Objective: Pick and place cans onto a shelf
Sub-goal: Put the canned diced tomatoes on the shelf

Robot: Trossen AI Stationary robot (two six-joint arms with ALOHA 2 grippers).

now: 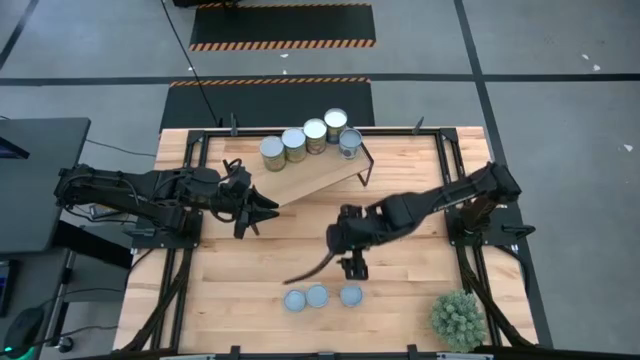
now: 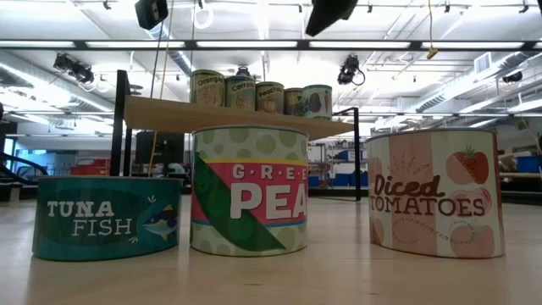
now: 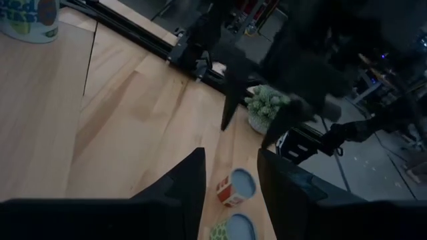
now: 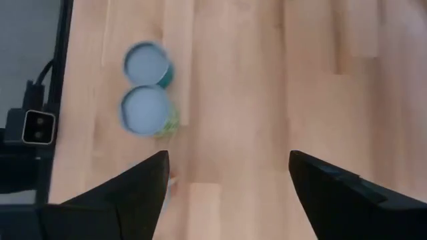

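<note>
Five cans [image 1: 307, 139] on shelf [image 1: 310, 177]; right hand [image 1: 354, 266] open above table

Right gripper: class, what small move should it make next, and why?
Probably lower onto the diced tomatoes can. The right gripper hangs open just above the three cans left on the table, nearest that one, while five already stand on the shelf.

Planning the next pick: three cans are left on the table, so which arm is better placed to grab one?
Right. The right gripper hangs open just above the three cans near the table's front edge, while the left gripper waits, empty, by the shelf, farther away.
</note>
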